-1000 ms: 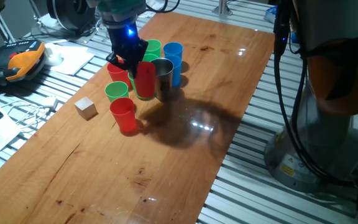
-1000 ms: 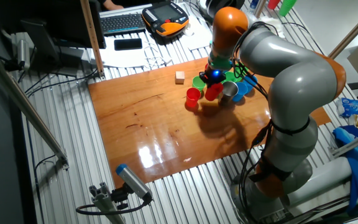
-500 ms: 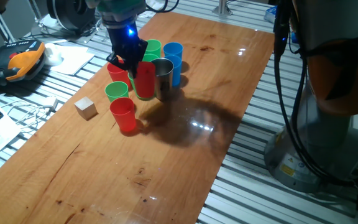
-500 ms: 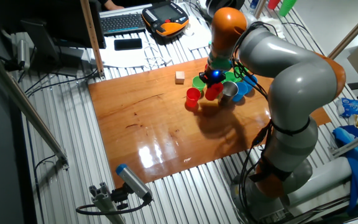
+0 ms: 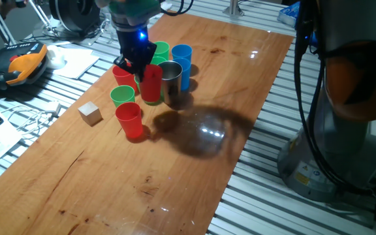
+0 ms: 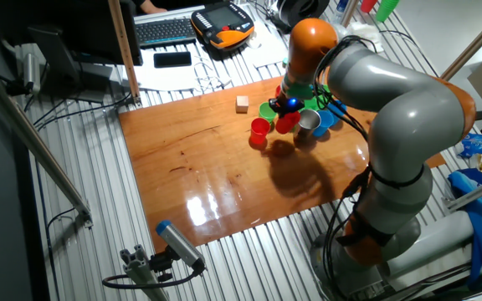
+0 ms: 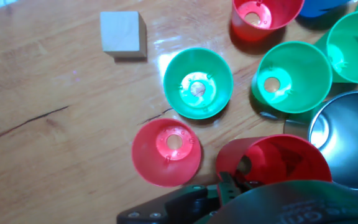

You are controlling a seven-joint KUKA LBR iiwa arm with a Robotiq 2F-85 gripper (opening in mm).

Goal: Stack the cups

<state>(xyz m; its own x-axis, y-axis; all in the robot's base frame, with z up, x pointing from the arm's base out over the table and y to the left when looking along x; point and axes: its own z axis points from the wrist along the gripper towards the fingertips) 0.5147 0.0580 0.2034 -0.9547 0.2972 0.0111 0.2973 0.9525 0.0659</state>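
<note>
My gripper (image 5: 140, 68) is shut on the rim of a red cup (image 5: 151, 83), which hangs tilted in the middle of the cluster of cups. A steel cup (image 5: 171, 79) stands right beside it, and a blue cup (image 5: 182, 62) is behind that. Nearer the front are a green cup (image 5: 123, 96) and another red cup (image 5: 130, 121). In the hand view the held red cup (image 7: 272, 160) sits at my gripper (image 7: 236, 179), with the steel cup (image 7: 347, 146) to its right. A green cup (image 7: 198, 83) and a red cup (image 7: 166, 151) stand open-side up to its left.
A small pale wooden cube (image 5: 90, 113) lies left of the cups, also the cube (image 7: 123, 33) in the hand view. More green cups (image 7: 288, 81) and a red one (image 7: 263, 15) crowd the far side. Cables and a pendant (image 5: 19, 62) lie off the table's left edge.
The gripper and the red cup in it have not moved, but the arm above has shifted a little. The other cups and the cube have not moved.
</note>
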